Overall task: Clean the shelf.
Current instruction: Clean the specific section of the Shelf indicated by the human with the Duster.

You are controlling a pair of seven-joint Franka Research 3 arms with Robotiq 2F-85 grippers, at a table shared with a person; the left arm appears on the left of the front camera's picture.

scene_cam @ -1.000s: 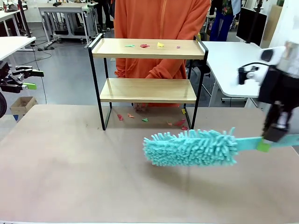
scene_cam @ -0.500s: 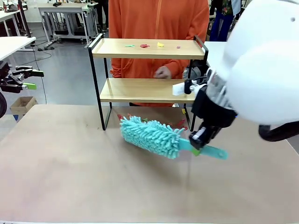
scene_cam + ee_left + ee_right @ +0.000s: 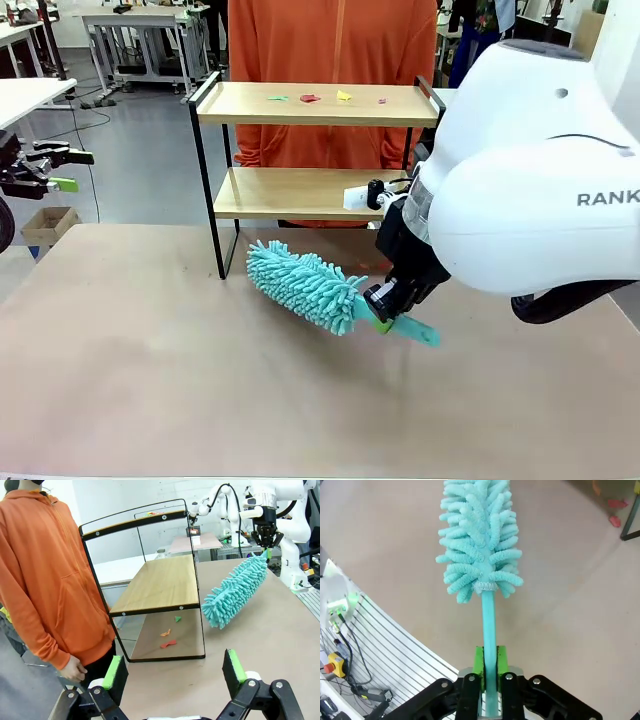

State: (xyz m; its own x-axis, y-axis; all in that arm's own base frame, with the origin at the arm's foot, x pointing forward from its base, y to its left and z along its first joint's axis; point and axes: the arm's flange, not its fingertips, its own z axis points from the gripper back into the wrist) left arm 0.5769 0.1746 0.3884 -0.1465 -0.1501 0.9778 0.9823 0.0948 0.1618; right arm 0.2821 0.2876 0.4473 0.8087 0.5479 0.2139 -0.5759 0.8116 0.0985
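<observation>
Handling first: the shelf [image 3: 250, 103] looks light and stiff, two pale wooden boards in a thin black frame, so a hard sweep could probably slide or tip it. The safest hold would be a black upright or the top rail at either end, not the boards. It stands at the far middle of the table [image 3: 150, 400], just in front of a person in an orange hoodie [image 3: 330, 60].

The duster [image 3: 300, 285] is soft and fluffy, likely very light, and should yield against the frame. The right claw [image 3: 385, 305] is clamped on its flat teal handle close behind the head, which hangs low, near the shelf's near left leg. The left claw [image 3: 175, 667] is spread wide and empty, well off to the left of the table.

Small coloured paper scraps [image 3: 310, 98] lie on the top board, and more scraps [image 3: 168, 637] sit on the table under the shelf. They are feather-light and should scatter easily.

The table is matte, beige and flat, probably offering the thin legs little grip. Around it is an open workshop with grey floor and white tables further off.
</observation>
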